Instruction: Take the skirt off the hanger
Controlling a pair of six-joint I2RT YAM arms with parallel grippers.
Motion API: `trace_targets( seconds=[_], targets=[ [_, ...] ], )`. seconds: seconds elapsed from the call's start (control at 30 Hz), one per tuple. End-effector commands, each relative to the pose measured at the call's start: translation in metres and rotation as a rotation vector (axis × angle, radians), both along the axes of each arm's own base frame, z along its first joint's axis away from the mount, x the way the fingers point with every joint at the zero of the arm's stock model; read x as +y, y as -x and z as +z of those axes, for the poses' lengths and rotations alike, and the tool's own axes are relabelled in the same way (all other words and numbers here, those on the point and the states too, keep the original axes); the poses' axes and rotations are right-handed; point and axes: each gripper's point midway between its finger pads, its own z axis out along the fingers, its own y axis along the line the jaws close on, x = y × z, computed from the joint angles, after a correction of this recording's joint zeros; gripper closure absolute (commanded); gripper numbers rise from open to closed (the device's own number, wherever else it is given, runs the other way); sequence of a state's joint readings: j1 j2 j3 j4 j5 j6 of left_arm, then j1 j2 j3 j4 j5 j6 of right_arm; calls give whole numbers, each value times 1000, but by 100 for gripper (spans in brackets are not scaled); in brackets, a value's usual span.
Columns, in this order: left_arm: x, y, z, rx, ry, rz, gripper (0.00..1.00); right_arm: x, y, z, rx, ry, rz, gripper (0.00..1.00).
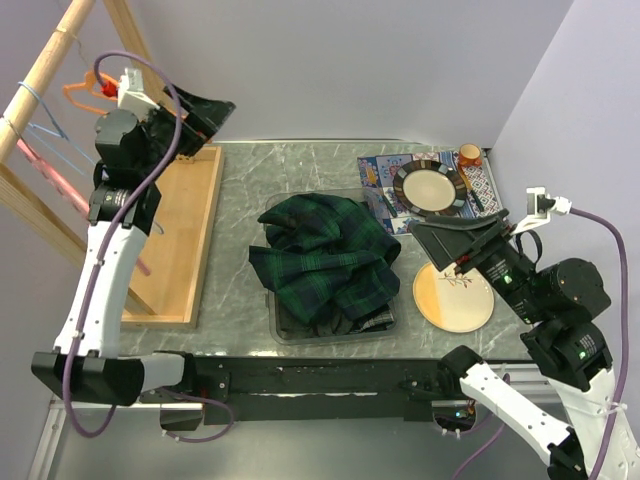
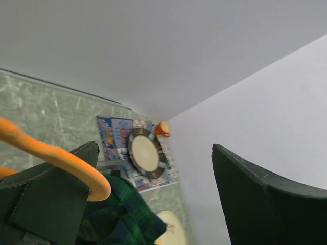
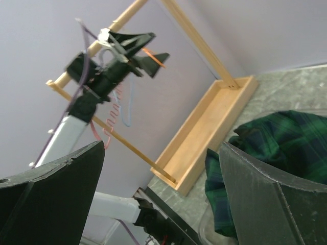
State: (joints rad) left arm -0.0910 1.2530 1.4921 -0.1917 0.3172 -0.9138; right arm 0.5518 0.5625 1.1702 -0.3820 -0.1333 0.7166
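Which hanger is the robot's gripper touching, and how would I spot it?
Find the wooden clothes rack standing at the table's far left. The left gripper is raised beside its rail, and the orange hanger hangs there, its curved end lying between the open fingers. The other hangers on that rail are blue and pink wire; only this one is thick and orange.

Looked like a robot lab mock-up: bare white walls [image 1: 330, 60], marble-look table [image 1: 300, 160] w/ staged wooden rack [image 1: 60, 60], plates [image 1: 428, 187].
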Motion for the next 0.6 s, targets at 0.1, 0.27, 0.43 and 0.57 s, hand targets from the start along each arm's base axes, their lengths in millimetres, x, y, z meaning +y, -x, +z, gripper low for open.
trace_targets(
  seconds=[0.1,0.27,0.43,0.57],
  targets=[
    [3,28,0,7,-213,130,1,-12,-12,1,80,32,-93,0],
    [25,24,-4,15,-246,248,2,-19,-8,6,45,9,-115,0],
    [45,15,-9,71,-324,355,3,-23,-4,9,29,5,-121,0],
    [57,16,-9,83,-375,404,3,-21,-4,6,35,18,-111,0]
  ],
)
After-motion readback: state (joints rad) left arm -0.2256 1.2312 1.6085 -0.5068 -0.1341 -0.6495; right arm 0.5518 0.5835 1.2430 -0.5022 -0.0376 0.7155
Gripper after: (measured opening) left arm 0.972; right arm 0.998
